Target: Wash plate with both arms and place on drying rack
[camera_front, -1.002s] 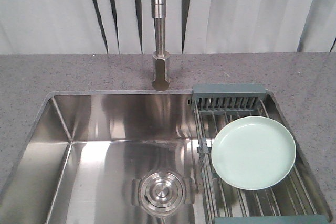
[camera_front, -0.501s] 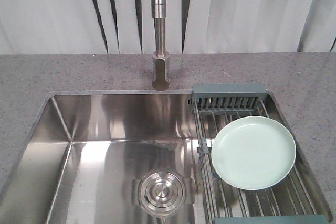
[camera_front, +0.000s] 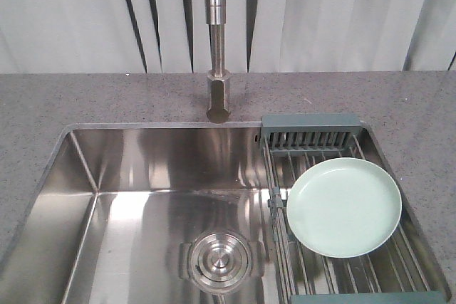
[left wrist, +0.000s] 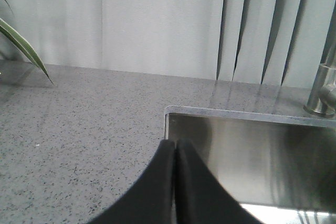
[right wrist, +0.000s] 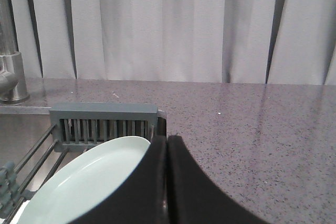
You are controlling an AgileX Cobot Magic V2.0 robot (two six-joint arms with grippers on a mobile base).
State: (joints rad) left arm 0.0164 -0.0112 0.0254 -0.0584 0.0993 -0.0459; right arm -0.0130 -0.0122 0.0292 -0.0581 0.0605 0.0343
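The pale mint-green plate (camera_front: 344,206) lies face up on the rods of the drying rack (camera_front: 311,132), which spans the right side of the sink; the plate (right wrist: 79,184) and the rack's comb end (right wrist: 104,120) also show in the right wrist view. My right gripper (right wrist: 166,139) is shut and empty, held level in front of the sink, short of the plate. My left gripper (left wrist: 175,142) is shut and empty, held level and pointing toward the sink's far left corner. Neither arm shows in the front view.
A steel sink (camera_front: 142,176) with a round drain (camera_front: 218,260) fills the middle. A tall steel tap (camera_front: 216,40) stands behind it. Grey speckled counter (camera_front: 85,97) surrounds the sink. A green plant leaf (left wrist: 23,45) reaches in at the far left. White vertical blinds hang behind.
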